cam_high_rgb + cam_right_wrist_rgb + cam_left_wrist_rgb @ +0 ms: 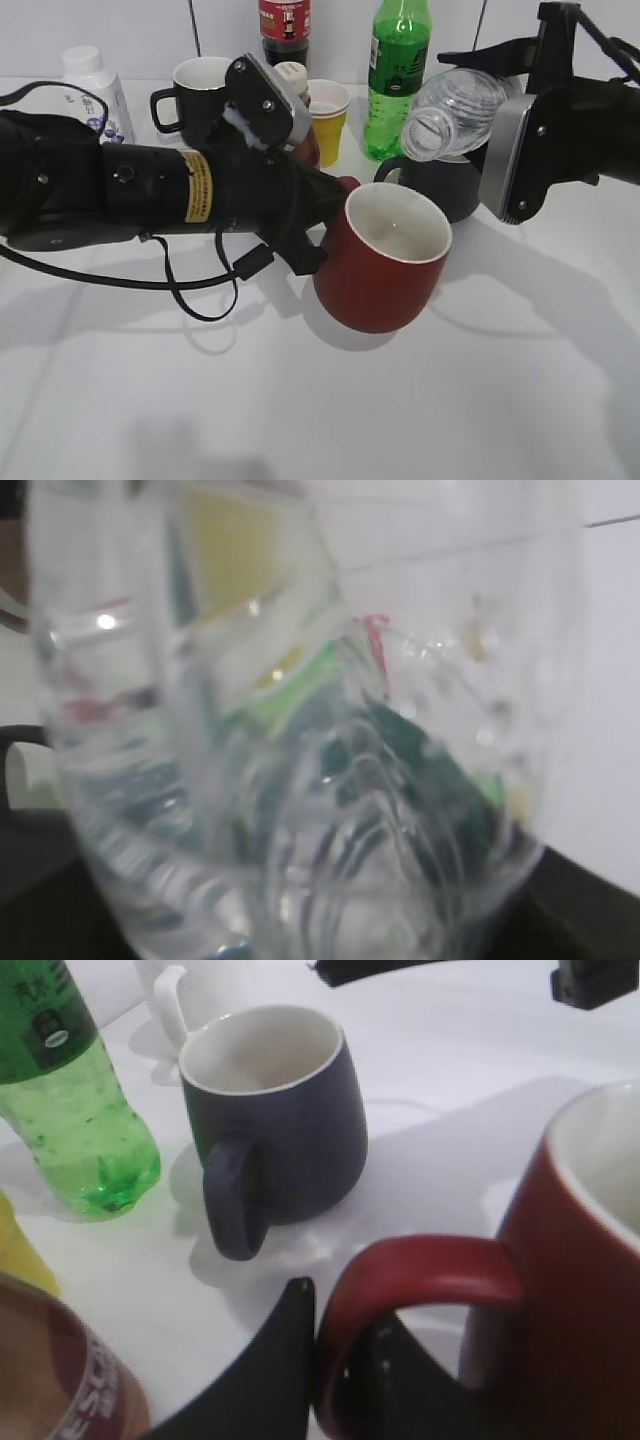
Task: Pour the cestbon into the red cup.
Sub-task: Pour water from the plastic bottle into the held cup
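White table (520, 400), pour's mid-setup: left end effector (335, 1370) clenched on dark red ceramic mug's (385, 262) handle, right end effector (505, 160) grasping tilted clear ribbed plastic bottle (455, 112), mouth just above-right of mug. Next, probably tip further.

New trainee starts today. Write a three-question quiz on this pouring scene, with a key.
1. True or false: the cestbon is tilted, its open mouth toward the red cup.
2. Which end effector holds the red cup by its handle: A left, B right?
3. Fill in: the mug behind the red cup is dark ____.

Key: 1 true; 2 A; 3 blue-grey.
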Robot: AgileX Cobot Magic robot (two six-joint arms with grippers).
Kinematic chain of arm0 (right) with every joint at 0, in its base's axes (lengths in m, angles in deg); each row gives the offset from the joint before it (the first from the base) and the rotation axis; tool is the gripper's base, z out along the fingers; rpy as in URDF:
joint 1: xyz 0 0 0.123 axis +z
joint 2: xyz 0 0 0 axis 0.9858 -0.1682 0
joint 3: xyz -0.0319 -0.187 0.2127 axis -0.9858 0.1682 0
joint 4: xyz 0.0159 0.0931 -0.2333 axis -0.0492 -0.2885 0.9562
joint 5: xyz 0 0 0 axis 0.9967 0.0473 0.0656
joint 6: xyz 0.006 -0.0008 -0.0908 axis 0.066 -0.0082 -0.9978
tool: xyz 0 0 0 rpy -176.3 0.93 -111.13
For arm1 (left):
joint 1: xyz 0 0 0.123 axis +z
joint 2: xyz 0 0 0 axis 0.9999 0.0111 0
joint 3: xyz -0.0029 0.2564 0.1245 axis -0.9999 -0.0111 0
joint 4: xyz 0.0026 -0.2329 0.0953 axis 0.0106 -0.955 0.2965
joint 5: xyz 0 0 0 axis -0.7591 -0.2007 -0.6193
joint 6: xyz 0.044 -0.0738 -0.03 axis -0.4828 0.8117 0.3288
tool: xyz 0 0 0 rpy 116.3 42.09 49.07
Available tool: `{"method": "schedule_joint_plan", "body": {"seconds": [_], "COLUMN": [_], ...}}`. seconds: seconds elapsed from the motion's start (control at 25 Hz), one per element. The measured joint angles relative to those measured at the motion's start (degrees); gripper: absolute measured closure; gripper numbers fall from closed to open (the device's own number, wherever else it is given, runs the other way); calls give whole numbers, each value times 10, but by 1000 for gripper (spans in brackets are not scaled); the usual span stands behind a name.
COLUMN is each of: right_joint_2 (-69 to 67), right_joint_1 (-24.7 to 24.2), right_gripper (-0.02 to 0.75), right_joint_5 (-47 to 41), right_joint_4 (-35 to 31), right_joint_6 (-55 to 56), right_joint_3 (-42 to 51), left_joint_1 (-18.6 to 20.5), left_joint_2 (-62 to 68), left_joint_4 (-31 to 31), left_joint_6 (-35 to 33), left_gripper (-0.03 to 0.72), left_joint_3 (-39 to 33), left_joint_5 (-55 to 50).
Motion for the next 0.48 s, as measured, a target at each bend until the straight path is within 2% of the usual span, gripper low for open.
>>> {"method": "schedule_joint_plan", "body": {"seconds": [0.48], "right_joint_2": [-38], "right_joint_1": [0], "right_gripper": [269], "right_joint_5": [0], "right_joint_4": [0], "right_joint_6": [-1], "right_joint_3": [2], "left_joint_1": [11], "left_joint_2": [0], "left_joint_4": [-3], "left_joint_6": [0], "left_gripper": [629], "left_joint_3": [-16], "left_joint_5": [23]}}
